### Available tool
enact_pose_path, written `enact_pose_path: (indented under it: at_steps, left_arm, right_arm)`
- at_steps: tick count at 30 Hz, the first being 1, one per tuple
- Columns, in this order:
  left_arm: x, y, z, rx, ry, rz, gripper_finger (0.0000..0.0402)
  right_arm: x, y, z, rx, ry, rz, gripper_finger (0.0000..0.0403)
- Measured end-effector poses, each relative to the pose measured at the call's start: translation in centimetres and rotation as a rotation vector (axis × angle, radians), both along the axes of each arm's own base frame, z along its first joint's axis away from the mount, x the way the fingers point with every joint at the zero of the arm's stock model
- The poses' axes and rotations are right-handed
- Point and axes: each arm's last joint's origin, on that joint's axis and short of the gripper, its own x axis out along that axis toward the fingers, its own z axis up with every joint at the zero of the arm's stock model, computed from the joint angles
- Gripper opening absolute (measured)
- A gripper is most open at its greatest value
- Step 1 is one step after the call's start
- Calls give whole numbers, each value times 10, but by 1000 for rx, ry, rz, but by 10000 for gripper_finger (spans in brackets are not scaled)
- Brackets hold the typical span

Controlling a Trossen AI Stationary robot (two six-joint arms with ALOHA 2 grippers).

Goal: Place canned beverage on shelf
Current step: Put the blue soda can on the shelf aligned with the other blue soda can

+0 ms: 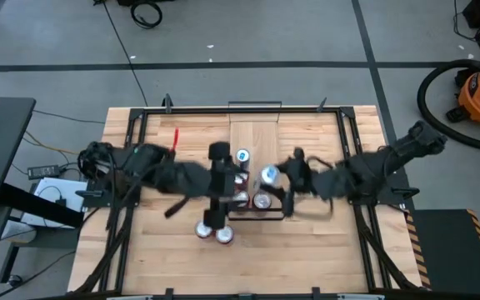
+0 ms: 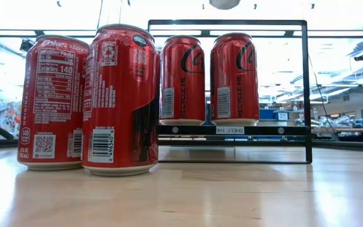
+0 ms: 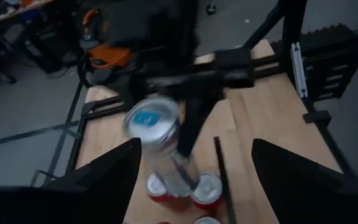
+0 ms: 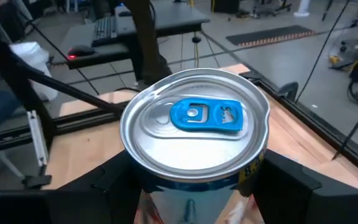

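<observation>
Room is tight at the desk's [image 1: 157,250] middle. My right gripper [image 4: 191,186] is clamped shut on a silver can [image 4: 194,134] with a blue pull tab and a smooth round aluminium lid, carried above the shelf [image 2: 232,130]. That shelf, a narrow board framed by thin black wire rails, sits mid-desk with several glossy red cola cans [image 2: 234,79] and a blue-tabbed can upright on it. Two more red cans [image 2: 118,101] stand touching each other just off its near edge. My left gripper [image 3: 194,180] hangs spread wide over these, holding nothing. Bare plank surface lies open toward both side edges.
</observation>
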Motion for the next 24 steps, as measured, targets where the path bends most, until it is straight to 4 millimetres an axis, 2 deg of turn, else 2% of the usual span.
enact_pose_path:
  at_steps: [5,13,16,20,24]
  left_arm:
    - [-7,39,13,-40,-5,-70,318]
    - [-2,92,14,-162,8,-41,318]
    - [3,102,13,-196,-3,0,318]
    - [9,107,13,-234,-38,32,318]
    - [15,107,14,-284,-71,37,317]
  right_arm:
    - [14,-46,-4,-8,75,-7,261]
    - [17,-89,-9,-42,173,70,261]
    - [13,-102,-10,-51,209,129,261]
    - [5,-118,-10,-64,165,193,261]
    - [-6,-133,-31,-53,116,214,261]
